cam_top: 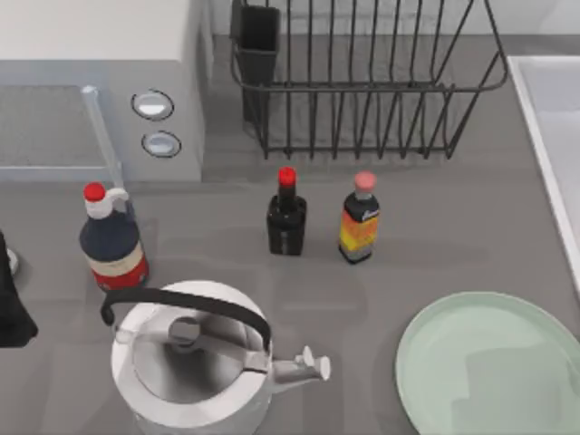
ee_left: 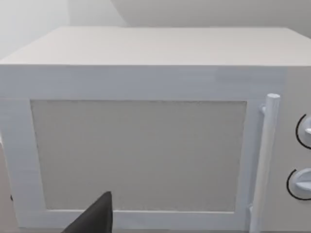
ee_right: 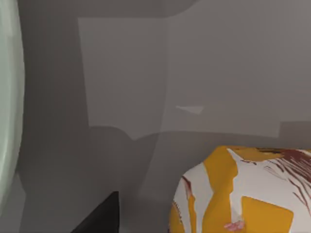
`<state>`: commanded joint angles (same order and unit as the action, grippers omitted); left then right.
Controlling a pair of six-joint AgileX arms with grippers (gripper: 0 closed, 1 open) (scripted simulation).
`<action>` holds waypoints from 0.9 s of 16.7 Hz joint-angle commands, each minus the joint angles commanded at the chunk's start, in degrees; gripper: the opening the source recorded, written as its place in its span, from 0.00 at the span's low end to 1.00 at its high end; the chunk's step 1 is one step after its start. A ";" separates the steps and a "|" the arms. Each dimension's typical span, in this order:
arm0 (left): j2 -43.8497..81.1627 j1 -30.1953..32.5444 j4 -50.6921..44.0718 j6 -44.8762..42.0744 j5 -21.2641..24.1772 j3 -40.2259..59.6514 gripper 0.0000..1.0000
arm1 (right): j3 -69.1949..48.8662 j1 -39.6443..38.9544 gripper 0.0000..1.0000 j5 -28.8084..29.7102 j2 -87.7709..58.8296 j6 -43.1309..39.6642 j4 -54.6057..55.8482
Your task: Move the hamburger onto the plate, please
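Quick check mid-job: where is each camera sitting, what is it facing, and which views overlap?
Top view: overhead, looking down on kettle, bottles, plate.
Left wrist view: faces the microwave door; a dark fingertip shows.
Right wrist view: low over the table, hamburger close, plate edge; dark fingertip.
Shared: microwave and plate, each with top.

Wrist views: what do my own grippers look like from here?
Little shows. In the left wrist view, one dark, matte, pointed finger tip rises in front of the microwave. In the right wrist view, a similar dark finger tip shows beside the hamburger. No cables or markings visible. The top view's left edge shows a black part.
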<state>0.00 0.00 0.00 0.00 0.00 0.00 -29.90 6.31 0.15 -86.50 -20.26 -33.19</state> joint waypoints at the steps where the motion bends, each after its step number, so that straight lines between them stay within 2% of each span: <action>1: 0.00 0.00 0.00 0.00 0.00 0.00 1.00 | 0.00 0.00 0.25 0.00 0.00 0.00 0.00; 4: 0.00 0.00 0.00 0.00 0.00 0.00 1.00 | 0.00 0.00 0.02 0.00 0.00 0.00 0.00; 5: 0.00 0.00 0.00 0.00 0.00 0.00 1.00 | 0.00 0.00 0.00 0.00 0.00 0.00 0.00; 12: 0.00 0.00 0.00 0.00 0.00 0.00 1.00 | 0.00 0.00 0.00 0.00 0.00 0.00 0.00; 13: 0.00 0.00 0.00 0.00 0.00 0.00 1.00 | -2.74 0.21 0.00 -0.85 4.31 -0.24 -5.36; 15: 0.00 0.00 0.00 0.00 0.00 0.00 1.00 | -3.51 0.28 0.00 -0.85 4.50 -0.27 -6.27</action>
<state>0.00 0.00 0.00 0.00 0.00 0.00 -33.40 6.59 -0.70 -82.00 -20.53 -39.46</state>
